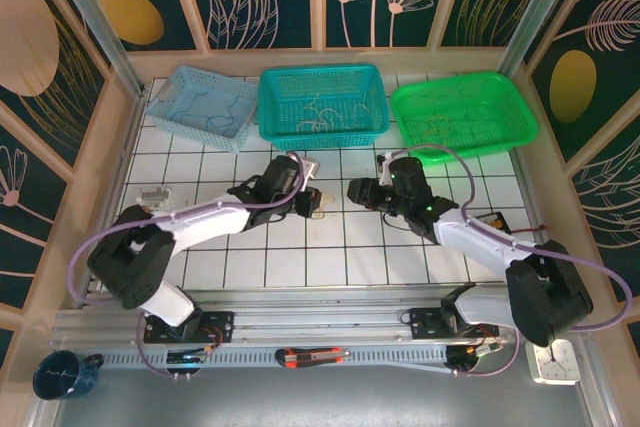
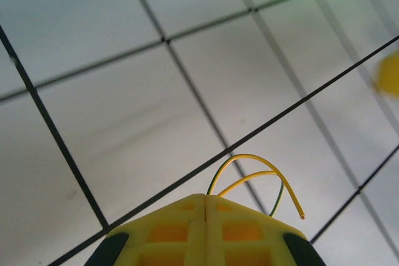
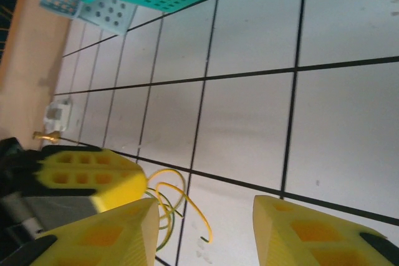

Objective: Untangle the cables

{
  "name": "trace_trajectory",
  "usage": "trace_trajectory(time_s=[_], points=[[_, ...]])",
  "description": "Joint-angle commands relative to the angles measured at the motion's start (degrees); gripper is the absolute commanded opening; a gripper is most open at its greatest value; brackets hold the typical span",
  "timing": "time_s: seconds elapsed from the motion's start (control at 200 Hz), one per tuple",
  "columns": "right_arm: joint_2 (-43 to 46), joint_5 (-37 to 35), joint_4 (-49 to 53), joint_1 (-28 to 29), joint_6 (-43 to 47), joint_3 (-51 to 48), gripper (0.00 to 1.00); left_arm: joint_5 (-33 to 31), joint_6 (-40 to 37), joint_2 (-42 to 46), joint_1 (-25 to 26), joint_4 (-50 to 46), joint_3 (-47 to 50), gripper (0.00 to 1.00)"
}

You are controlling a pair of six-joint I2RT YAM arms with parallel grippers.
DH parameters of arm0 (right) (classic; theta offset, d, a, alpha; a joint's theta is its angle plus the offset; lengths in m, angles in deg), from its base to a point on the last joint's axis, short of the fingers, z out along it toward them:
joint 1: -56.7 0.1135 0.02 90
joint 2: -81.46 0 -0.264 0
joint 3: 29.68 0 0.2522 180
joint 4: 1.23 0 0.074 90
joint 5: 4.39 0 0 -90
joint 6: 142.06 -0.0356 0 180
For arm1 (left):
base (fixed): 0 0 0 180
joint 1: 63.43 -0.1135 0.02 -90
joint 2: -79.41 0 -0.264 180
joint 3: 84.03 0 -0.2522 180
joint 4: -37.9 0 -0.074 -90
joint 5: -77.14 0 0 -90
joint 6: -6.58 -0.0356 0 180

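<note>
Left gripper [image 2: 205, 200] is clamped shut on the cables [image 2: 252, 156], yellow loops poking out at 1 o'clock over the table [image 2: 124, 123]. Right gripper [image 3: 206, 213] stands half open and empty, cables at its 9 o'clock.

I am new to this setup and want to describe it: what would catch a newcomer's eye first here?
At the middle of the white tiled table the left gripper is shut on thin yellow cables that loop out ahead of it, and the right gripper stands open beside it. Along the far edge stand a light blue basket, a teal basket and a green basket.
</note>
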Motion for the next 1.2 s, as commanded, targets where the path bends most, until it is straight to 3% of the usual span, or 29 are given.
trace_trajectory(time_s=[0.0,0.48,0.931,1.001,1.146,1.196], points=[[-0.29,4.27,-4.81,-1.66,-1.15,-1.47,0.46,-1.14,1.24,4.89,0.25,5.03,2.45,0.00],[-0.95,17.47,-17.95,-1.29,-2.08,-6.38,0.49,-2.20,4.43,11.46,0.21,9.47,4.71,0.00],[-8.52,17.61,-23.51,0.61,-4.01,-2.74,0.48,-1.00,5.66,10.94,0.26,10.67,5.06,0.00],[-10.80,18.17,-24.57,0.52,-4.43,-1.04,0.40,-0.91,6.18,10.53,0.26,11.33,5.47,0.00],[-12.15,18.10,-24.96,-1.90,-5.17,0.38,0.00,-1.94,7.72,10.55,0.23,13.15,6.83,0.00],[-10.93,17.88,-25.14,-4.01,-5.80,-0.44,0.00,-3.56,8.16,10.96,0.20,13.11,7.36,0.00]])
